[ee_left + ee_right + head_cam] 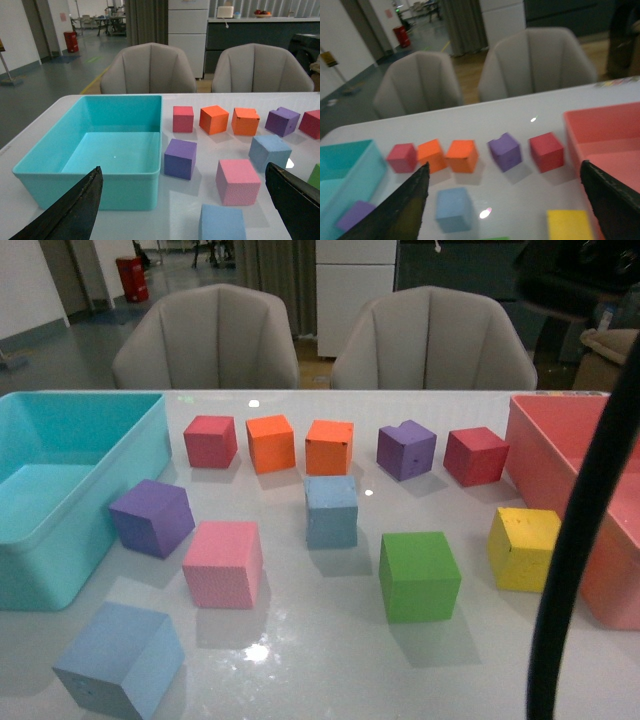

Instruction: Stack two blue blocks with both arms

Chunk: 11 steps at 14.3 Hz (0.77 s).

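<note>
My left gripper (183, 169) has its jaws spread wide and holds nothing; my right gripper (503, 165) is the same. The dusty blue matte foam cube (331, 512) stands in the middle of the white table (330, 660). The pale blue matte foam cube (120, 660) stands near the front left edge, well apart.

The glossy table (330, 660) is white. Across the upper middle of the frame stand a red cube (211, 440), an orange cube (271, 443), a second orange cube (329, 447), a purple cube (406, 450) and a crimson cube (475, 455). At centre is a dusty blue block (331, 511), and at lower left a paler blue block (120, 660). Left of centre are a second purple cube (152, 517) and a pink cube (223, 563); right of centre are a green cube (419, 576) and a yellow cube (523, 548). A turquoise bin (50, 570) is at the left edge and a coral bin (550, 470) at the right. There is a black cable (577, 540) at lower right and beige chairs (205, 340) along the top.
</note>
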### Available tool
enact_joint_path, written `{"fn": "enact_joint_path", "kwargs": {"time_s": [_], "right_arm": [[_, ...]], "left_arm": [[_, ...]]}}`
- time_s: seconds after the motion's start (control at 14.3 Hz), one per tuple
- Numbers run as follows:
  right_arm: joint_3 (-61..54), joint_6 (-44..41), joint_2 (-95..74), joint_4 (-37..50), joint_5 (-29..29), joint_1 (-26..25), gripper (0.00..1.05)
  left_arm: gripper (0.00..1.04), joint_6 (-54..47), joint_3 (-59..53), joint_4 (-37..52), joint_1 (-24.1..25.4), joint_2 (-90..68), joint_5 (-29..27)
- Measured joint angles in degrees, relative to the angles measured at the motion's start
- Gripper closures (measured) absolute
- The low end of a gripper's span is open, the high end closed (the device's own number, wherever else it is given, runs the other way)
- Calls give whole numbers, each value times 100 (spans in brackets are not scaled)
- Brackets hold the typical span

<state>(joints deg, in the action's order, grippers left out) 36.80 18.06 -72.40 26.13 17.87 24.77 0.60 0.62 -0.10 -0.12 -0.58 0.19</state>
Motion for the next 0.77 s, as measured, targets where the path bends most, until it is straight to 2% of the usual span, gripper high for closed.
{"fn": "enact_joint_path", "kwargs": {"time_s": [0.07, 0.14, 0.21, 0.28, 0.49, 0.56, 0.77], "right_arm": [[-638, -588, 400, 828, 354, -103, 22], [-1340, -1178, 1204, 776, 310, -328, 35], [-1781, -1414, 1943, 481, 192, -553, 46], [-2179, -1587, 2750, 63, -39, -791, 59], [-2741, -1731, 3866, -114, -643, -1357, 99], [-2909, -1773, 4041, -216, -778, -1486, 103], [-3169, -1773, 4601, -457, -1106, -1829, 103]], "left_arm": [[7, 0, 0, -7, -4, 0, -7], [7, 0, 0, -15, 11, 0, -37], [7, 0, 0, -13, 11, 0, -35], [7, 0, 0, -4, 11, 0, -13], [7, 0, 0, -9, 11, 0, -17], [7, 0, 0, -9, 11, 0, -17], [7, 0, 0, -9, 11, 0, -17]]}}
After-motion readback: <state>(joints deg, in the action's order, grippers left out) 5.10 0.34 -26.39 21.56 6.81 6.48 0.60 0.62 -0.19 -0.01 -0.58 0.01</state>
